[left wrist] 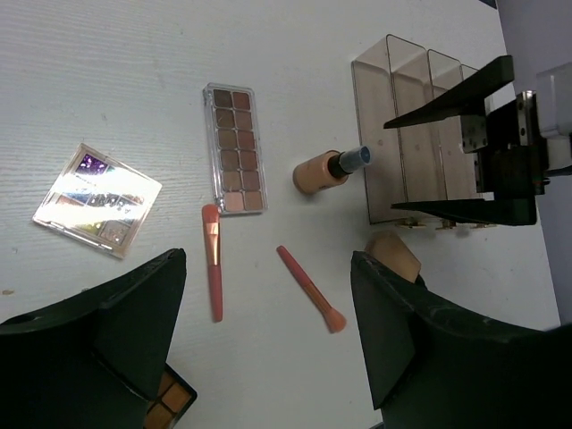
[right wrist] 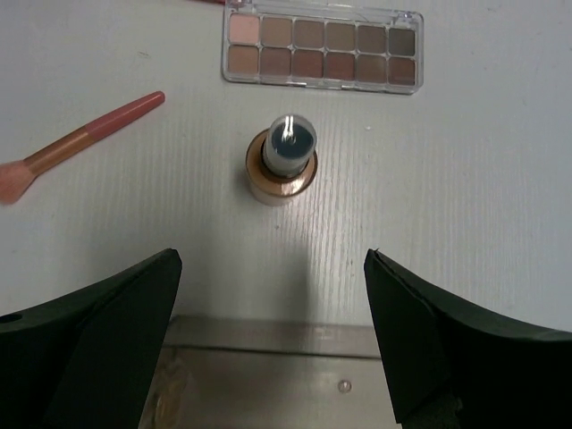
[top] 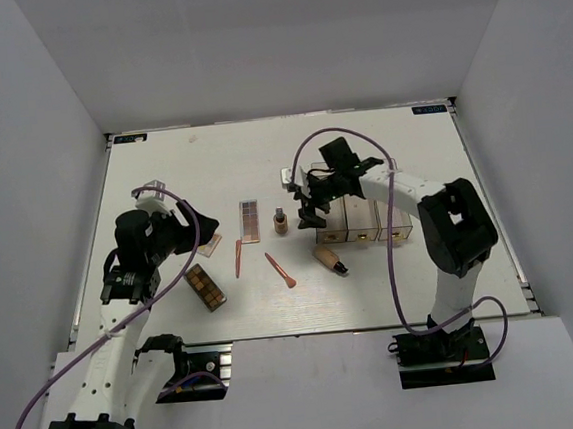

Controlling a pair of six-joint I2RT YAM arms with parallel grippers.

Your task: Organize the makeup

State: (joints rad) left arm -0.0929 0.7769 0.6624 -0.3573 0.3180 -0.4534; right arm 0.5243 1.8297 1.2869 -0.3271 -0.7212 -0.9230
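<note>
Makeup lay scattered over the white counter (top: 392,155), none of it in the three tall clear boxes with gold fronts (top: 362,221) on the right. A long clear-lidded palette of brown eyeshadows (top: 250,221) sat mid-counter, and a small tan bottle with a dark cap (top: 280,221) stood upright just beside it. A second tan bottle (top: 330,260) lay on its side in front of the boxes. One thin salmon-pink stick (top: 238,258) lay below the long palette, and another salmon-pink stick (top: 281,270) lay near it at an angle. A chunky brown palette (top: 205,287) lay near the left arm, and a glossy pinkish square palette (left wrist: 96,198) lay left of the long one.

The right gripper (right wrist: 273,344) hung released, jaws wide apart, at the edge of the boxes. The upright bottle was ahead of it, not between its fingers. The left gripper (left wrist: 268,340) was also spread wide and held nothing, above the glossy square palette.

The upright bottle looked light, rigid and smooth, and its narrow base made it likely to topple. A grip across the tan body below the cap seemed safest. The sticks were thin and flat on the counter, so they would call for a pinch at mid-length. The palettes looked stiff but slick-lidded and were best taken across their short width.
</note>
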